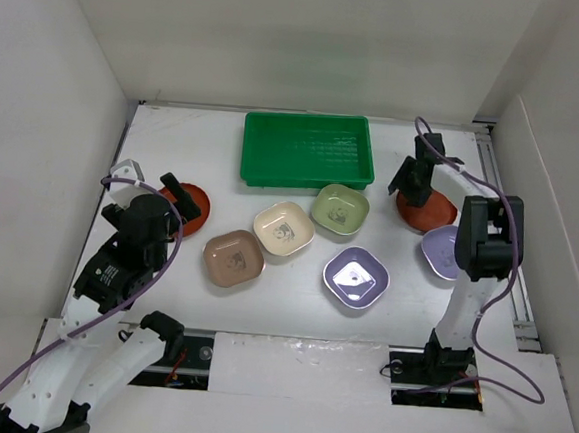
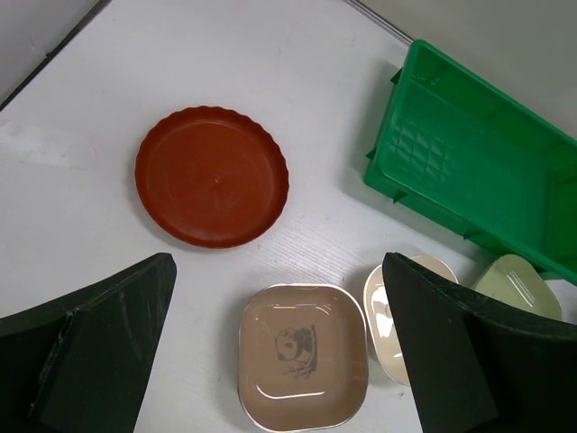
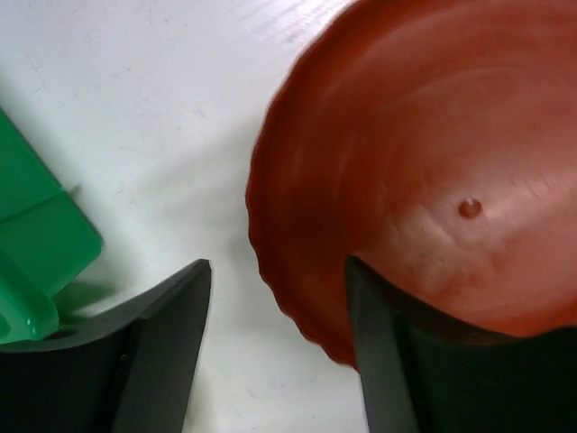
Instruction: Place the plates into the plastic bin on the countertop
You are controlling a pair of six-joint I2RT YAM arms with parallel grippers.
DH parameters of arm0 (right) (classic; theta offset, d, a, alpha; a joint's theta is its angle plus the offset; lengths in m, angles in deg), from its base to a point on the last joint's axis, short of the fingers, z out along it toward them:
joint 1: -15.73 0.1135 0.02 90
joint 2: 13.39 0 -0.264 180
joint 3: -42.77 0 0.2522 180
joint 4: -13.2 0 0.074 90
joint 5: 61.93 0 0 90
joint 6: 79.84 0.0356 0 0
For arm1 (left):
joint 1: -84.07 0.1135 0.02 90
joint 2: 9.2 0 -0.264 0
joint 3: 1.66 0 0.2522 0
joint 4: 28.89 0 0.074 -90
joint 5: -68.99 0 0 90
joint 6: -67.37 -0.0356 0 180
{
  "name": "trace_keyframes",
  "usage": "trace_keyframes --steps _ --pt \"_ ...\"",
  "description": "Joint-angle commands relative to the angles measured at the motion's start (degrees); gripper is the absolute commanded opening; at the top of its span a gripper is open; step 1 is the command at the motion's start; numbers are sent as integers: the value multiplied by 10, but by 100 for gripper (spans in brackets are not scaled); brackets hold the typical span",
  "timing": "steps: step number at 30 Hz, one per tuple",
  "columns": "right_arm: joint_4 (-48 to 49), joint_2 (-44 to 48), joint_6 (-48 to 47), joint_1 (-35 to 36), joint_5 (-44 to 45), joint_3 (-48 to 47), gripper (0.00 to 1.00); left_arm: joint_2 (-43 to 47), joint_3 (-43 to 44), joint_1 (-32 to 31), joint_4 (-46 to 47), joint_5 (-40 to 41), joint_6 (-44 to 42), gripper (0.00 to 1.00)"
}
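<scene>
- I work in a lab-style robot test cell.
- Plain white walls (image 1: 67, 109) box in my matte white countertop (image 1: 190, 143).
- Exposed purple cables (image 1: 513, 387) loop around me.

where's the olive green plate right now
Top view: the olive green plate sits right of centre, just off the near-right corner of the green bin, cream plate on its left.

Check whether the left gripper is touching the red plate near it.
Apart. In the left wrist view, bare countertop separates both fingers of the open left gripper from the red plate.
</scene>
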Motion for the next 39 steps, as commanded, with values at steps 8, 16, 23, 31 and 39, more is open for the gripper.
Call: trace_keyframes --steps 8,16,23,31,39 --pt "-13 -61 -15 -12 -4 -65 48 3 1 3 21 -3 -8 100" --pt "-53 -117 -40 -28 14 -165 0 9 1 3 21 -3 -8 100" --pt "-60 -104 -52 -28 33 -265 0 -2 1 3 21 9 -2 100" --pt "-112 -84 -105 77 45 -467 0 -34 6 3 9 19 3 100" --pt "-125 -147 -199 207 -14 -593 0 -51 6 3 4 25 9 100"
